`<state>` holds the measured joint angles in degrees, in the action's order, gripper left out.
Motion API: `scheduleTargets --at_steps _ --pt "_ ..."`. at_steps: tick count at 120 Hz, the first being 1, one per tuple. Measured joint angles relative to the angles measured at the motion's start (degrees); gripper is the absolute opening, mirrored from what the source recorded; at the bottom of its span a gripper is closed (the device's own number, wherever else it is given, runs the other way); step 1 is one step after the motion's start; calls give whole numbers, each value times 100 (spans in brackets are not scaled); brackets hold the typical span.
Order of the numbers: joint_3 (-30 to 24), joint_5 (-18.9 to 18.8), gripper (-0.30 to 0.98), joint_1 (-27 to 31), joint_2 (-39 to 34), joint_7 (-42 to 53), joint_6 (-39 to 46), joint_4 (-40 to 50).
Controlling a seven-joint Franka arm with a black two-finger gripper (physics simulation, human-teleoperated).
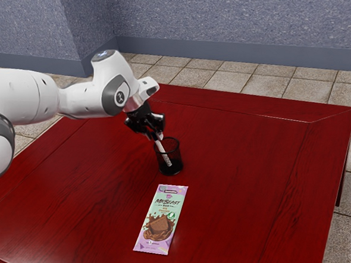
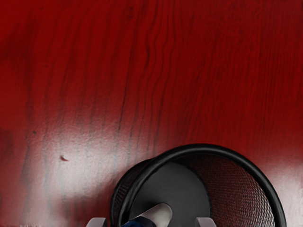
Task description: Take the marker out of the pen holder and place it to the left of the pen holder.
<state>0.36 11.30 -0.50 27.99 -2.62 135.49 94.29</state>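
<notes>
- Marker, white with a dark blue part (image 1: 164, 153), leans inside the pen holder, its upper end up at my claw (image 1: 156, 132) and tilted toward the exterior view's left.
- My claw is spread, pointing down over the holder's rim; in the wrist view my fingertips (image 2: 97, 222) stand apart with the marker between them — a gap on either side, so I am not pinching it.
- Around the marker is the round, black mesh pen holder (image 1: 175, 158), upright and open at the top.
- Near the holder, on the side toward the exterior camera, a mint-and-lilac chocolate bar wrapper (image 1: 161, 219) with a brown picture lies flat.
- Under both is the glossy dark red wooden table (image 1: 244, 175), its grain showing.
- My white and black arm (image 1: 24, 96) comes in from the exterior view's left.
- Farther out — beige floor tiles (image 1: 280, 86) and a speckled blue-grey wall (image 1: 216, 21).
</notes>
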Motion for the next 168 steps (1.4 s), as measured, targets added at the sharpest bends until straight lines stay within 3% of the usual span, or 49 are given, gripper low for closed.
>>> scheduleTargets --at_steps 29,84,117,135,158,168 --pt "-8 330 11 -23 -1 35 17 -4" --pt "0 505 -2 -23 38 44 89 -51" --pt "-27 429 -6 2 -1498 -69 55 724" --pt "-109 1011 -6 694 -1188 -135 16 603" --pt "-395 2314 -5 1832 -437 -185 -287 282" --pt "-561 2714 -4 2221 -106 -193 -436 251"
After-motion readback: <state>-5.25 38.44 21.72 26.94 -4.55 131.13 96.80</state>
